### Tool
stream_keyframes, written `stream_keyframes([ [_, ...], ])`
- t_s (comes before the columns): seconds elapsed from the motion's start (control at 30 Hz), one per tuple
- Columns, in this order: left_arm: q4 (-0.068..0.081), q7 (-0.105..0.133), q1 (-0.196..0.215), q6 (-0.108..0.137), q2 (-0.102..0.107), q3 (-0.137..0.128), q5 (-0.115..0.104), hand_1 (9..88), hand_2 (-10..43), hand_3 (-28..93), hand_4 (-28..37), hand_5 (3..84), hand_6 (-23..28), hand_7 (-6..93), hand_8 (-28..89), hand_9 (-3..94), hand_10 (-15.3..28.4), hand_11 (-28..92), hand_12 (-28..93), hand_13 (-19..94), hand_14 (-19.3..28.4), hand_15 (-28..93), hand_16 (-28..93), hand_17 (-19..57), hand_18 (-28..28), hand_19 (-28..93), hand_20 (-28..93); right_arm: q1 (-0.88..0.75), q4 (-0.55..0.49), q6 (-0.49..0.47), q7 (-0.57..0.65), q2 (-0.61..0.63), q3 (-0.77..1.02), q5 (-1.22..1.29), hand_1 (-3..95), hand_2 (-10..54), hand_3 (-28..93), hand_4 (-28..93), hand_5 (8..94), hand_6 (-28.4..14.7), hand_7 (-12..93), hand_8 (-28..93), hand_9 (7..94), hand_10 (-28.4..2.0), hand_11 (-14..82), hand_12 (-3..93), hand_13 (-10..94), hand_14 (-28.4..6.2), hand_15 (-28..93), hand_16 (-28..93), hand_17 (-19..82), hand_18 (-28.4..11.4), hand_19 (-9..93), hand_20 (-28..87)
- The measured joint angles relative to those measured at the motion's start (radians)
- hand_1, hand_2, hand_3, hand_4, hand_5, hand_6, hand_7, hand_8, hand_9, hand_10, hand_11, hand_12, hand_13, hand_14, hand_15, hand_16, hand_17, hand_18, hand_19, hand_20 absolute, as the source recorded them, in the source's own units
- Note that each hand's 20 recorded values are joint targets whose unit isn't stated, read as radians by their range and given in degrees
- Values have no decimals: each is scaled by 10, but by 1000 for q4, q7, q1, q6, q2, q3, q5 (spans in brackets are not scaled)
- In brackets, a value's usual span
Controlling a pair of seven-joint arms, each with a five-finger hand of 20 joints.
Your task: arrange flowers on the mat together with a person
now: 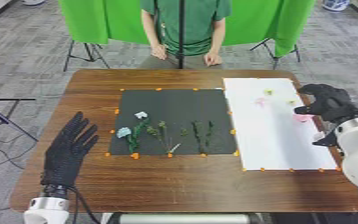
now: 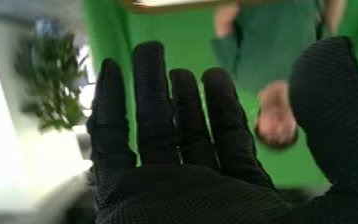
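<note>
The tabletop (image 1: 184, 187) carries a dark mat (image 1: 171, 105) with a white sheet (image 1: 286, 145) just beside its right edge. The sheet reaches farther toward both the far and near rims than the mat does. Brown wood forms a narrow strip outside the sheet's right edge, with broader bands left of the mat and along the near side. Small orange tabs (image 1: 135, 156) mark the borders.

On the mat, a white flower (image 1: 141, 115) and a pale blue flower (image 1: 123, 132) sit toward the left edge above leafy green stems (image 1: 133, 142). Light green sprigs (image 1: 161, 131) lie near the middle, with darker green sprigs (image 1: 209, 134) nearer the right edge, leaving a margin of mat along the far side. On the sheet, a pale pink flower (image 1: 260, 101) and a yellow-green flower (image 1: 268, 92) are toward the far end; a brighter pink flower (image 1: 302, 118) is at the right edge.

The left robot hand (image 1: 64, 162) is over the wood left of the mat, its fingers straight, slightly spread and pointing away. The right robot hand (image 1: 334, 106) is at the sheet's right edge, beside the brighter pink flower; the wrist view shows its fingers straight and spread, thumb well apart, pinching nothing.
</note>
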Motion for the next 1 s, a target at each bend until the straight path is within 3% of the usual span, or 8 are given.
stream_keyframes([
  [0.13,-1,1,2,1,0,0,0,272,-53,673,-283,299,34,129,-84,207,96,153,138,192,128,179,49,-111,211,382,89,75,134,139,3,33,-117,-175,358,-95,821,-283,408,-24,317,-171,409,-91,240,194,517,-88,683,135,244,-164,736,356],
  [0.2,-1,2,3,1,0,0,1,273,-53,672,-283,299,34,128,-84,207,96,152,138,192,128,179,49,-111,211,383,89,99,164,143,9,33,-139,-250,368,-95,820,-283,416,-17,327,-174,425,-88,250,195,534,-83,695,137,246,-165,747,361],
  [0.43,-1,2,3,1,0,1,1,272,-52,672,-283,299,35,128,-84,207,96,150,138,193,129,179,49,-111,211,382,89,201,169,-154,16,28,-189,-314,419,-95,836,-283,469,9,345,-188,493,-81,265,194,595,-65,672,182,263,-165,760,370],
  [0.9,-1,1,3,1,0,2,0,273,-50,671,-283,300,35,127,-83,205,96,148,139,196,130,186,49,-111,211,381,89,202,174,-206,0,7,-188,-291,440,-95,805,-283,482,35,374,-196,550,-74,364,225,611,-57,651,221,272,-162,762,374],
  [0.93,-1,1,3,1,0,2,0,273,-50,670,-283,300,35,128,-83,205,96,149,140,197,130,187,49,-111,211,382,89,203,178,-211,-2,6,-192,-292,448,-95,792,-283,494,37,387,-202,573,-72,345,262,622,-54,645,230,276,-162,764,377],
  [1.0,-1,1,3,1,0,2,0,272,-50,671,-283,300,35,128,-83,205,96,148,140,197,130,189,50,-111,211,382,89,210,189,-212,-3,4,-207,-292,484,-95,736,-283,534,37,458,-97,674,-64,255,390,662,-48,637,245,293,-162,773,385],
])
